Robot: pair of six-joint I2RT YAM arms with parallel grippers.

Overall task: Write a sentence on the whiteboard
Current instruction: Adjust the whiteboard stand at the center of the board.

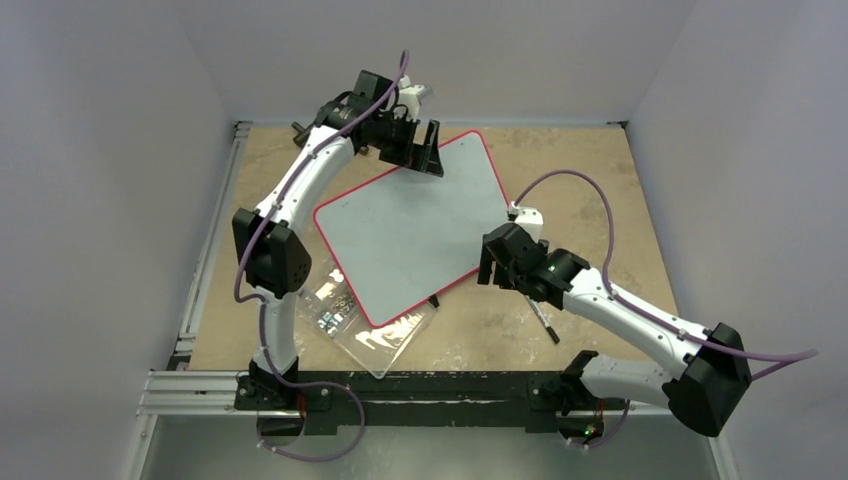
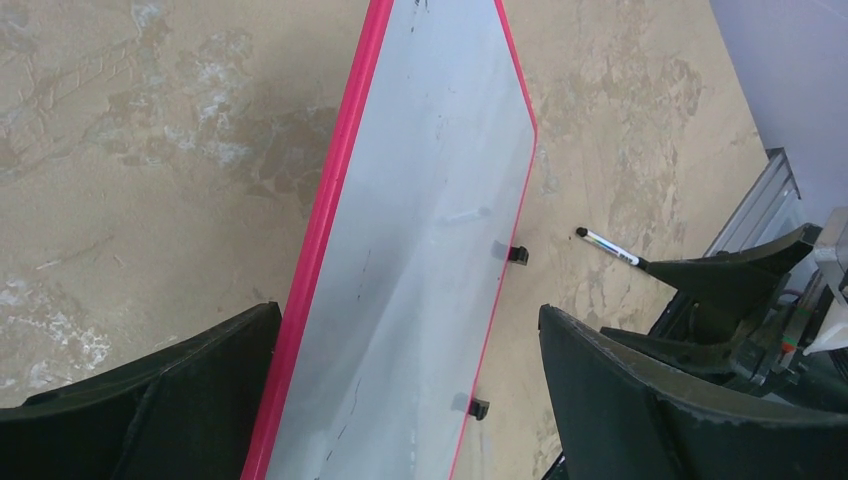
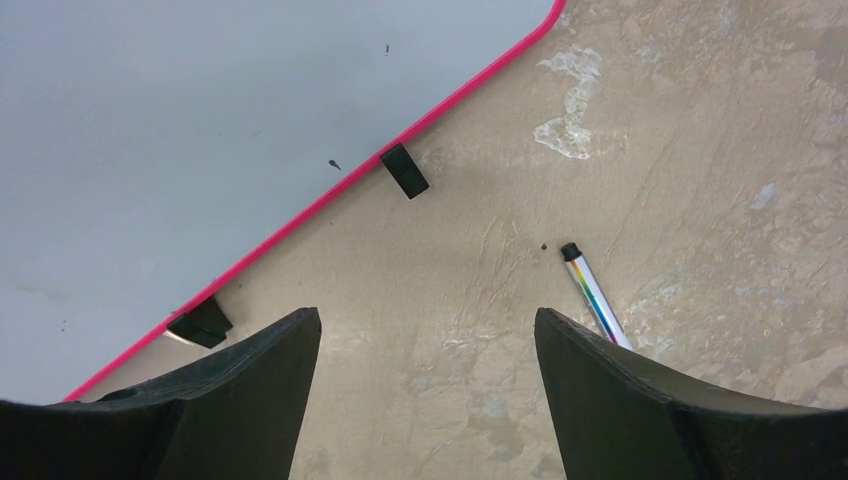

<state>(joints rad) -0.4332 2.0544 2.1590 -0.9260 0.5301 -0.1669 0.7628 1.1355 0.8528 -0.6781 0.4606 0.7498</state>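
The right tool (image 3: 427, 320) hangs with its two dark fingers spread wide above the tabletop (image 3: 700, 150). At upper left lies the whiteboard (image 3: 200, 120), red-rimmed, with two black feet (image 3: 404, 170) jutting from its edge. A pen (image 3: 597, 298) lies to the right, apart from the board.

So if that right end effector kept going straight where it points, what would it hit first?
Probably bare tabletop: the open right end effector aims between the whiteboard and the pen, touching neither; depth is unclear.

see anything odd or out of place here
The whiteboard lies askew, its near corner overlapping the clear plastic box. The marker lies loose on the table beside it, not held.
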